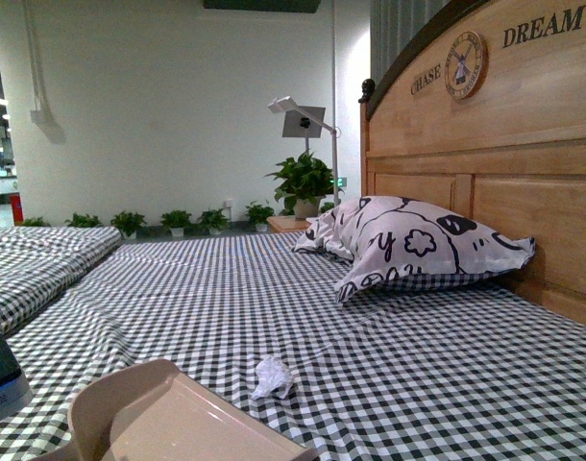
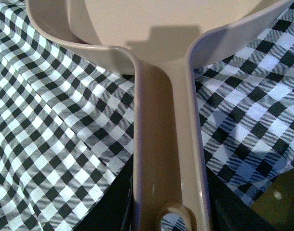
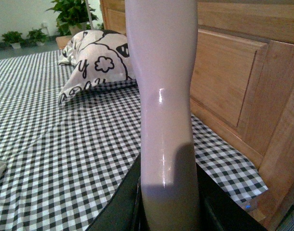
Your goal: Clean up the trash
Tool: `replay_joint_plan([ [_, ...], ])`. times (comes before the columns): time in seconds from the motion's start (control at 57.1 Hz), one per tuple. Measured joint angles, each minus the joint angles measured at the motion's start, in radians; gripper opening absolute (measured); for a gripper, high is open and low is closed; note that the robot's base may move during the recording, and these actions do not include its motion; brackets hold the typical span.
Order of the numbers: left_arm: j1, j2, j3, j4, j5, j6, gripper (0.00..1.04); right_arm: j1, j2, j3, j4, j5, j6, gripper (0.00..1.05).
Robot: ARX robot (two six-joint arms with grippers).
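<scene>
**Sweeping risks ahead**

Left end effector (image 2: 169, 208) grips the beige dustpan (image 1: 168, 418) by its handle. Right end effector (image 3: 168, 204) clenches a pale handle (image 3: 166, 96), probably a brush, though its head is out of view. The crumpled paper wad (image 1: 272, 376) lies on the bed (image 1: 447, 384), just beside the dustpan's rim. A hard stroke could flick it past the pan, or the rim could snag the wrinkled checked sheet (image 1: 226, 288).
</scene>
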Motion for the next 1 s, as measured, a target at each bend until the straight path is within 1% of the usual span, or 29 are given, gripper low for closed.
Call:
replay_joint_plan([
  [0.017, 0.0, 0.0, 0.0, 0.0, 0.0, 0.0, 0.27, 0.0, 0.001, 0.002, -0.009, -0.004, -0.003, 0.2],
  [0.105, 0.0, 0.0, 0.0, 0.0, 0.0, 0.0, 0.27, -0.001, 0.055, 0.052, -0.151, -0.052, -0.023, 0.2],
  [0.14, 0.0, 0.0, 0.0, 0.0, 0.0, 0.0, 0.27, -0.001, 0.082, 0.064, -0.159, -0.073, -0.029, 0.2],
  [0.262, 0.0, 0.0, 0.0, 0.0, 0.0, 0.0, 0.27, -0.013, 0.262, 0.144, -0.095, -0.182, -0.042, 0.2],
  [0.315, 0.0, 0.0, 0.0, 0.0, 0.0, 0.0, 0.27, -0.014, 0.344, 0.18, -0.059, -0.208, -0.045, 0.2],
  [0.402, 0.0, 0.0, 0.0, 0.0, 0.0, 0.0, 0.27, -0.007, 0.604, 0.303, 0.027, -0.255, -0.068, 0.2],
  [0.49, 0.0, 0.001, 0.0, 0.0, 0.0, 0.0, 0.27, 0.013, 0.763, 0.394, 0.029, -0.265, -0.072, 0.2],
  [0.577, 0.0, 0.002, 0.0, 0.0, 0.0, 0.0, 0.27, 0.046, 0.932, 0.503, 0.029, -0.263, -0.113, 0.2],
  [0.735, 0.0, 0.002, 0.0, 0.0, 0.0, 0.0, 0.27, 0.101, 1.186, 0.684, 0.025, -0.241, -0.138, 0.2],
  [0.997, 0.0, 0.002, 0.0, 0.0, 0.0, 0.0, 0.27, 0.162, 1.415, 0.879, 0.071, -0.227, -0.161, 0.2],
])
